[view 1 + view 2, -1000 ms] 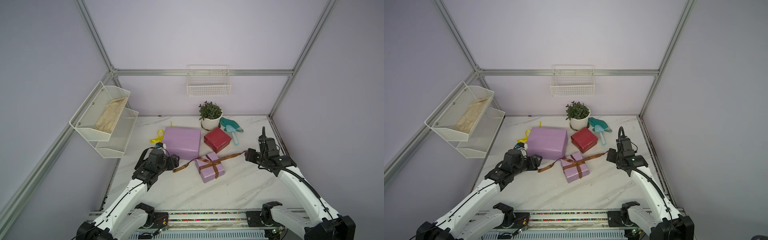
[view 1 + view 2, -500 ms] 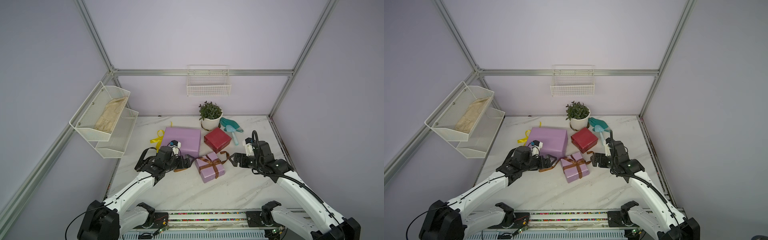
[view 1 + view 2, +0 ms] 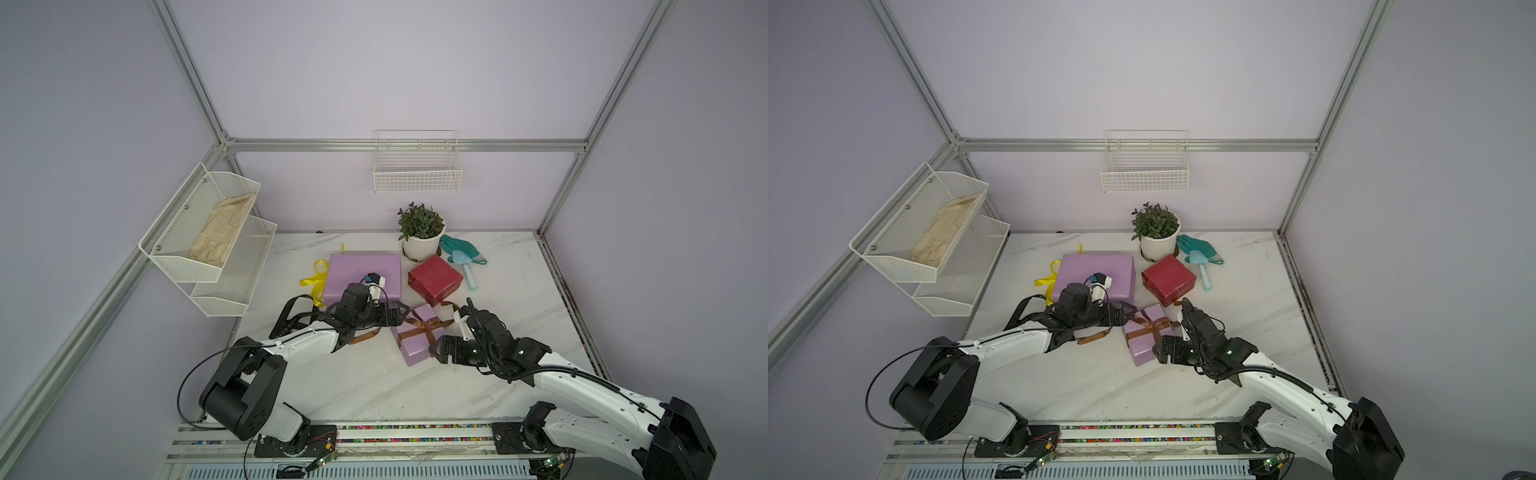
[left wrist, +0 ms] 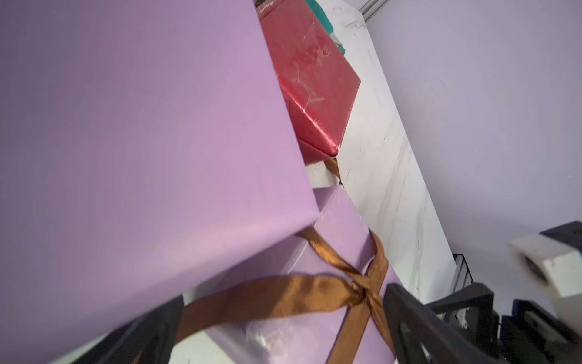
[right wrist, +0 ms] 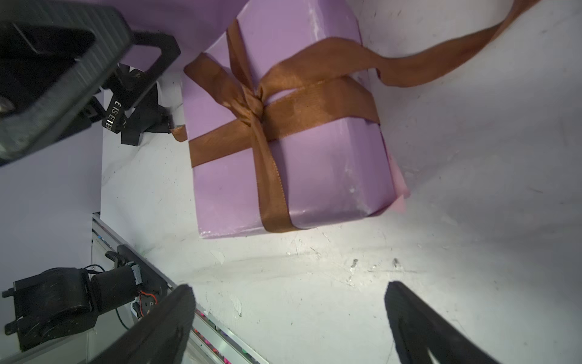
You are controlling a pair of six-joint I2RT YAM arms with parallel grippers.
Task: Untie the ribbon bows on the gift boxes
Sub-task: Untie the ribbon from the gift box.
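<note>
Nearest the front rail [image 3: 415, 427], the white marble table [image 3: 374, 386] carries everything. The right claw [image 5: 288, 288] stands with jaws wide and empty, mouth toward the small lilac box [image 3: 415, 351], close to its right side but apart. The left claw [image 4: 283, 294], jaws also wide, sits at the box's left edge. One tail of the brown ribbon [image 5: 256, 104] runs loose between them. That ribbon is crossed and knotted on the lid. Beside the left arm [image 3: 299, 345] lies the black lettered ribbon [image 5: 114, 112].

Behind: large lilac box [image 3: 361, 270], yellow ribbon [image 3: 316, 280] at its left; red box [image 3: 434, 278]. Farther back: potted plant [image 3: 422, 239], teal glove [image 3: 455, 245], trowel [image 3: 468, 274]. Lilac walls [image 3: 415, 83] carry a wire basket [image 3: 417, 183] and a two-tier shelf [image 3: 178, 232].
</note>
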